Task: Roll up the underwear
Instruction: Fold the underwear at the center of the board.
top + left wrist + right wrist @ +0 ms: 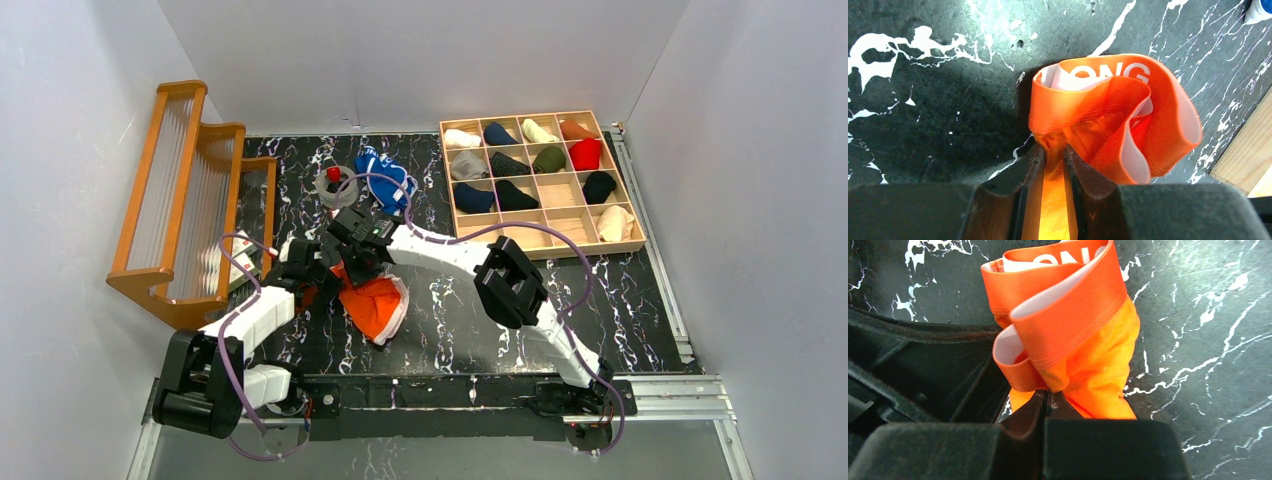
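Observation:
The orange underwear (377,302) lies bunched on the black marble table, its lettered waistband (1108,72) curled up in a loop. My left gripper (1053,148) is at its left edge, with its fingers pinched on a fold of orange fabric. From the right, my right gripper (1049,394) is shut on the cloth just under the waistband (1068,315). In the top view both grippers (320,272) (355,262) meet over the garment's upper left end. The blue underwear (385,178) lies crumpled farther back.
A wooden rack (180,200) stands at the left, its edge (1248,160) close to the left gripper. A wooden compartment tray (560,205) with several rolled garments sits at the back right. A grey ring with a red piece (335,185) lies beside the blue underwear.

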`<state>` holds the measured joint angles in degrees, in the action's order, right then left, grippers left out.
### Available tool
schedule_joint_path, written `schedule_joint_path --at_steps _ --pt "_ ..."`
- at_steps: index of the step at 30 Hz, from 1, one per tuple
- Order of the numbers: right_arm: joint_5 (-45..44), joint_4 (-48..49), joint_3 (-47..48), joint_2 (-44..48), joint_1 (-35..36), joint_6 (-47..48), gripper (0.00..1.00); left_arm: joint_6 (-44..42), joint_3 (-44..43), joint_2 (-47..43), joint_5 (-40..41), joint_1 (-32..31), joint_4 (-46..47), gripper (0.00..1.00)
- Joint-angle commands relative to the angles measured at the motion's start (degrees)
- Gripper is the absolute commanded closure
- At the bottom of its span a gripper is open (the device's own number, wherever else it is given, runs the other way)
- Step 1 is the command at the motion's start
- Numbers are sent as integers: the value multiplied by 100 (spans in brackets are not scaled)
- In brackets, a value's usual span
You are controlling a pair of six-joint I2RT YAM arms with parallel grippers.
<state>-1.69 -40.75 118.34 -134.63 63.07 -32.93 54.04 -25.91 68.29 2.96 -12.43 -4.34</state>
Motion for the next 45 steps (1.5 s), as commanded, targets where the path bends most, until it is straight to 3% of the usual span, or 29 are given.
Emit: schedule_joint_path --at_steps 1,6,11,15,20,27,37,42,45 --pt "301 361 -101 2 23 -366 97 38 -4 -229 165 33 -461 80" --pt "199 398 -243 -8 -12 -370 96 -29 -430 -730 806 53 -1577 73" --pt "398 866 -717 167 -31 -419 94 95 -656 -1230 1085 99 -2258 56" --pt "418 980 -853 215 -31 -442 93 294 -660 -1553 950 115 -2235 42" --pt "442 1104 -1019 276 -31 -475 93 602 -485 -1549 541 135 -1719 34" --pt "484 1324 -1245 377 -73 -557 92 954 -207 -1129 103 177 -849 35" --pt "606 1408 -1322 387 -130 -600 91 1351 301 -810 -247 281 120 49" --pt "881 1605 -1459 494 -158 -543 91 1032 293 -527 -268 380 491 51" --pt "913 1644 -1502 558 -157 -488 90 916 290 -211 -477 425 816 60"
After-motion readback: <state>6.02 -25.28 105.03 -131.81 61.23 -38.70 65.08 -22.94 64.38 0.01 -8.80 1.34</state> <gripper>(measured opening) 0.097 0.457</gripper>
